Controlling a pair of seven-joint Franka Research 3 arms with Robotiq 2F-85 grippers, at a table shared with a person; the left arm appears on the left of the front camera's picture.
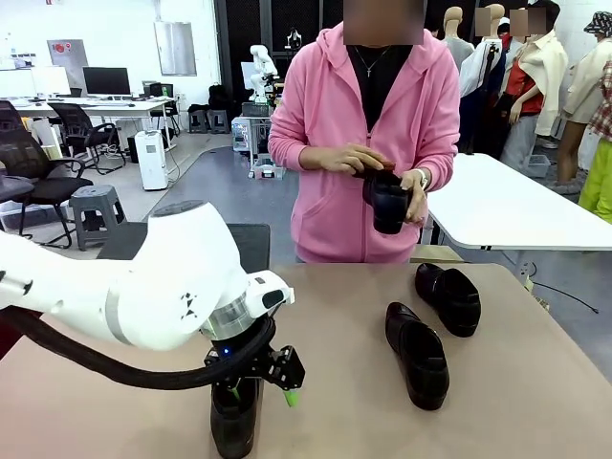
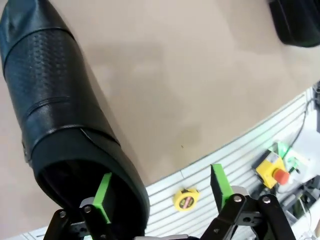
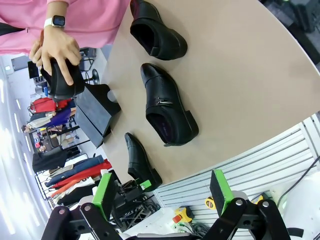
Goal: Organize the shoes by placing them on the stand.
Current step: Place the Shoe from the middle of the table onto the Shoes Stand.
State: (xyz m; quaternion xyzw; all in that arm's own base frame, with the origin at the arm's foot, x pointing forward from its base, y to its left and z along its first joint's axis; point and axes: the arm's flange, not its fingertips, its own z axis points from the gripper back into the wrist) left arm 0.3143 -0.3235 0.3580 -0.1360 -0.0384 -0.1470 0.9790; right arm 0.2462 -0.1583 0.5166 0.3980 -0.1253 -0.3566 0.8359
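**Front view.** The left gripper (image 1: pixel 256 385) hangs over the first loafer (image 1: pixel 232 427). This is a glossy black slip-on at the tabletop's (image 1: pixel 535 402) near edge, left of the middle. The green pads stand apart, one in the shoe's opening and the other outside the shoe. Right of the middle lies a second loafer (image 1: pixel 418 354). A third loafer (image 1: pixel 449 298) sits just beyond it toward the far right corner, and the two do not touch. The person's hands (image 1: pixel 349 158) hold a fourth loafer (image 1: pixel 387 199) above the far edge. The stand (image 1: pixel 251 247), black and flat-topped, sits at the far edge, partly hidden by the arm. It rests on the tabletop.

**Left wrist view.** The first loafer (image 2: pixel 60 110) shows smooth leather crossed by a band of fine embossed texture. One pad of the left gripper (image 2: pixel 161 184) sits at its dark opening and the other is well outside, so the jaws are wide and not clamped.

**Right wrist view.** The right gripper (image 3: pixel 161 194) hangs beyond the near edge with its pads wide apart and nothing between them. Three loafers lie on the tabletop (image 3: pixel 250 75). The third loafer (image 3: pixel 157 30) is nearest the person. The second loafer (image 3: pixel 165 107) has a metal bar across its vamp. The first loafer (image 3: pixel 140 160) is under the left gripper (image 3: pixel 132 187). The stand (image 3: pixel 97 115) shows a sloped black top.
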